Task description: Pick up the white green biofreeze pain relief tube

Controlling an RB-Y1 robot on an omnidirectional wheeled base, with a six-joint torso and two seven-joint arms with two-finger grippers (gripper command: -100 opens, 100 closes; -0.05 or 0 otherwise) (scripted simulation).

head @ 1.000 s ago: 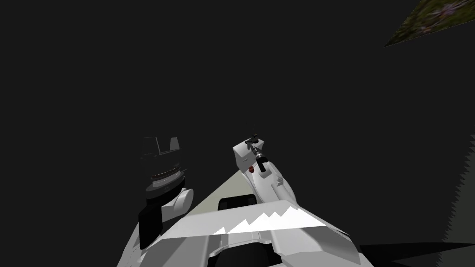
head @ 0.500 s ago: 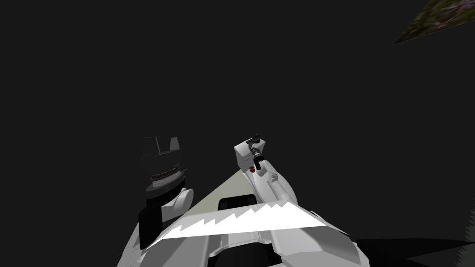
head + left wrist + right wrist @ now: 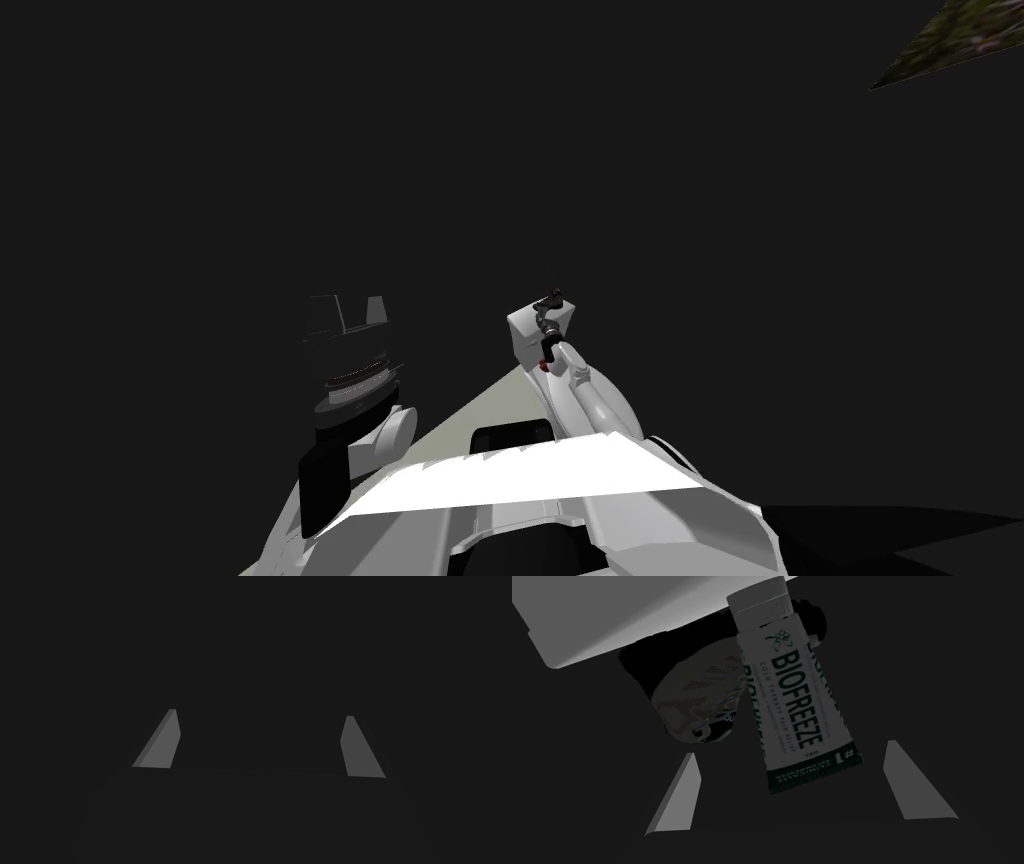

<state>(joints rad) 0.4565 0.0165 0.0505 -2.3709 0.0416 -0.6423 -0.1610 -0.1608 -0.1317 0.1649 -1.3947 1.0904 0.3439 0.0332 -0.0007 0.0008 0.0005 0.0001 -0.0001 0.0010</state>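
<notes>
We are holding our left gripper [image 3: 260, 712] with fingers spread, gripping nothing; our right gripper [image 3: 790, 748] is likewise gaping wide; the white and green Biofreeze tube [image 3: 792, 691] is lying with its dark green crimped end between those fingers, clear of both; a pale rounded mesh object [image 3: 697, 701] is sitting just beside it; the cap is pointing toward a light grey block [image 3: 637, 611] beyond.
</notes>
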